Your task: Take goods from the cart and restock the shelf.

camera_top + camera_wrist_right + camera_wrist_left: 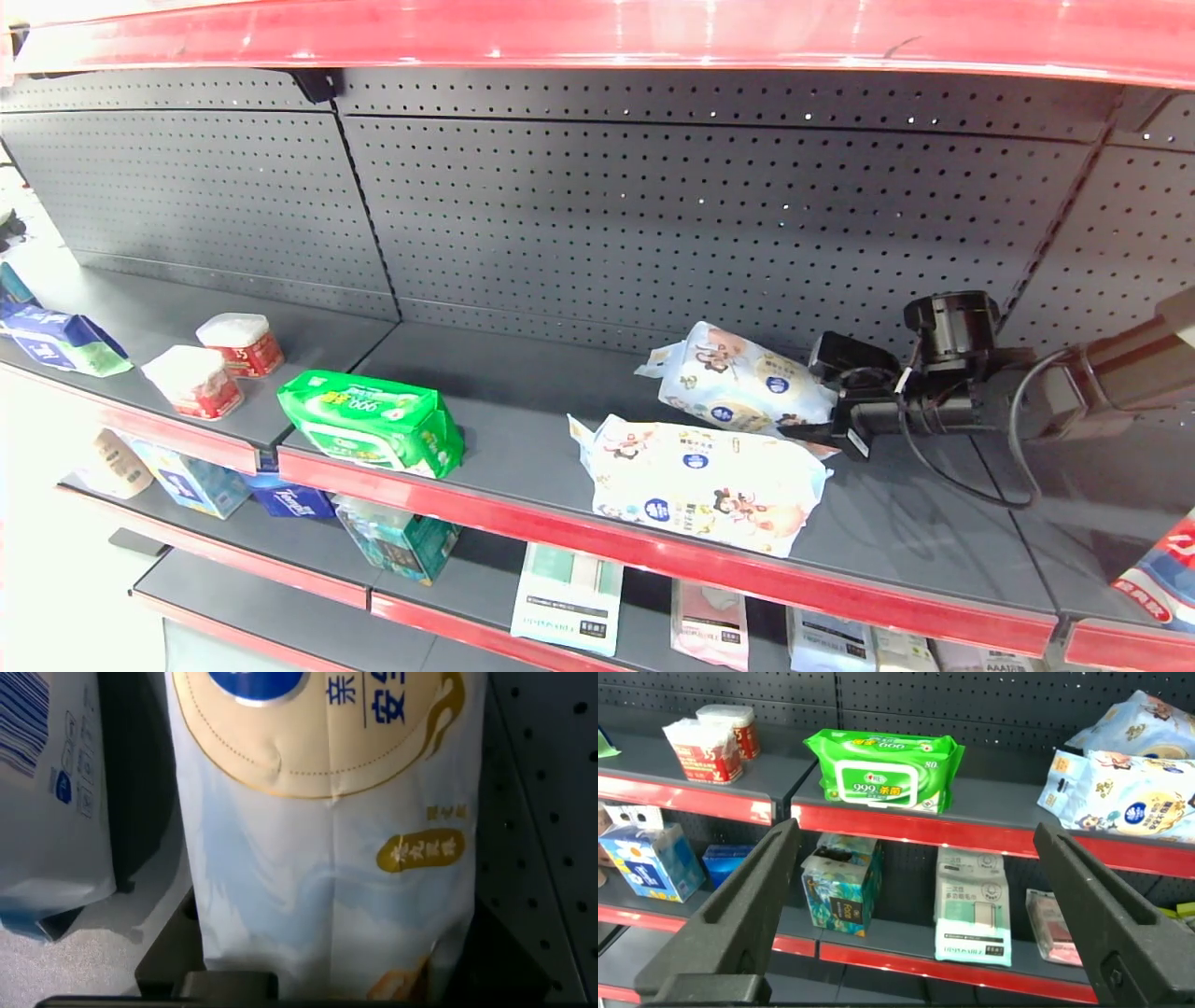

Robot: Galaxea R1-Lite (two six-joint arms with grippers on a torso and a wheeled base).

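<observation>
Cartoon-print pack (747,378), pale blue & white w/ a tan oval label, is lying tilted at the back of the gray shelf (523,392). The right gripper (826,399) is pinching its end, jaws clamped on both sides. A matching second pack (700,481) is sitting just in front, by the red edge. Further left, a green pack (373,425) and two red-white tubs (241,343) are resting. The left gripper (920,924) is hanging wide open, holding nothing, facing a lower shelf (906,943) w/ boxes (842,891).
</observation>
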